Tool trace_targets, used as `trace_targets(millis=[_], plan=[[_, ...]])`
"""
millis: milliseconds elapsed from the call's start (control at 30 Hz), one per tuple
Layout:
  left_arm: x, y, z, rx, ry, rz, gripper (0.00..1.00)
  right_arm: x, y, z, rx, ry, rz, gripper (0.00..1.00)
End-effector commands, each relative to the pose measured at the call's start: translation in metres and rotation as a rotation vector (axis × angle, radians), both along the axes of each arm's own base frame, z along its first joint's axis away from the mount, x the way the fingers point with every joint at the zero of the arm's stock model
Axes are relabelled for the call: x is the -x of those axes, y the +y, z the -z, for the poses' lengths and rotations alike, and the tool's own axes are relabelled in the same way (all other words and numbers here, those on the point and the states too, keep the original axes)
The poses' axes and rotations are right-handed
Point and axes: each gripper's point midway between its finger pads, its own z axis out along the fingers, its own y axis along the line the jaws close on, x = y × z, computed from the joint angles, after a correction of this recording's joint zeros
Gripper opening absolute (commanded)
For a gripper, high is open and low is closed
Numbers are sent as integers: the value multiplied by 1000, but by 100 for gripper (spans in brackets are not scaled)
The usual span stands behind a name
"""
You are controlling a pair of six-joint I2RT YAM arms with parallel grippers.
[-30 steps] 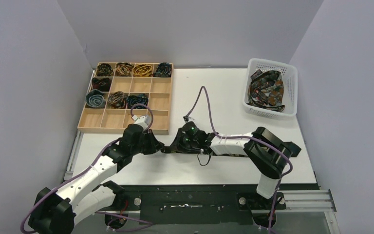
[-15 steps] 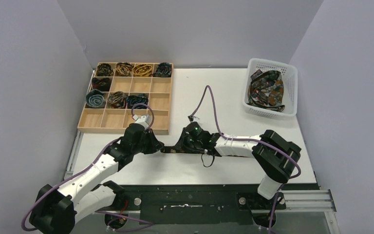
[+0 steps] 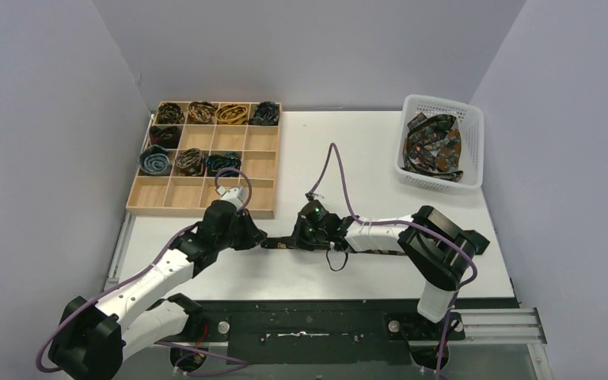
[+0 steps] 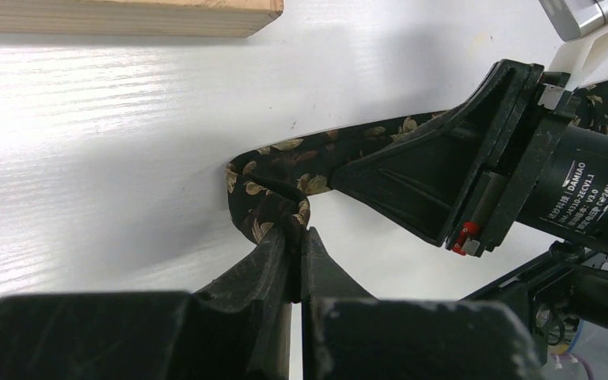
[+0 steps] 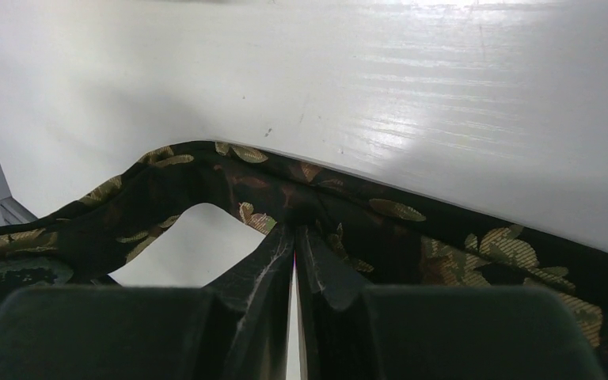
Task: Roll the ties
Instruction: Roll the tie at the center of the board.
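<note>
A dark tie [image 3: 278,243] with gold leaf print lies stretched on the white table between my two grippers. My left gripper [image 3: 259,237] is shut on its folded end, and the left wrist view shows the fabric bunched at the fingertips [image 4: 297,231]. My right gripper [image 3: 296,237] is shut on the same tie a short way to the right. In the right wrist view its tips [image 5: 294,228] pinch the tie [image 5: 443,233], which runs across the frame. The tie [image 4: 309,150] loops back on itself beside the left fingers.
A wooden compartment tray [image 3: 149,195] at the back left holds several coiled ties in its far rows. A white basket [image 3: 475,134] at the back right holds a heap of loose ties. The tray's near corner [image 4: 245,20] stands close behind the left gripper.
The right arm's elbow swung slightly right and back, and its cable shifted. Both grippers stay shut on the tie in nearly the same place.
</note>
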Motion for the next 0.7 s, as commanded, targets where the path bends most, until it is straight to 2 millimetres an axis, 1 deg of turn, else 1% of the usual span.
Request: trace_targets(millis=[0,167,333,467,567,600,667], plan=[[-16,-13,-24,47,-80,18,0,-6,3,-1,-4,-6,-2,9],[-18,-21,-23,48,-76,51,0,-8,2,-4,-6,-10,-4,9],[-21,-45,-32,101,-105,94,0,-10,-1,-5,-16,-6,12,9],[-23,-63,-25,104,-87,133,0,-11,-2,-5,-31,-4,18,9],[-23,-64,-14,88,-61,128,0,-14,-1,-17,-52,-32,16,9],[-23,-64,-12,89,-58,127,0,-16,0,-24,-62,-50,9,9],[-24,-66,-11,94,-61,127,0,-19,3,-44,-98,-111,-7,10]])
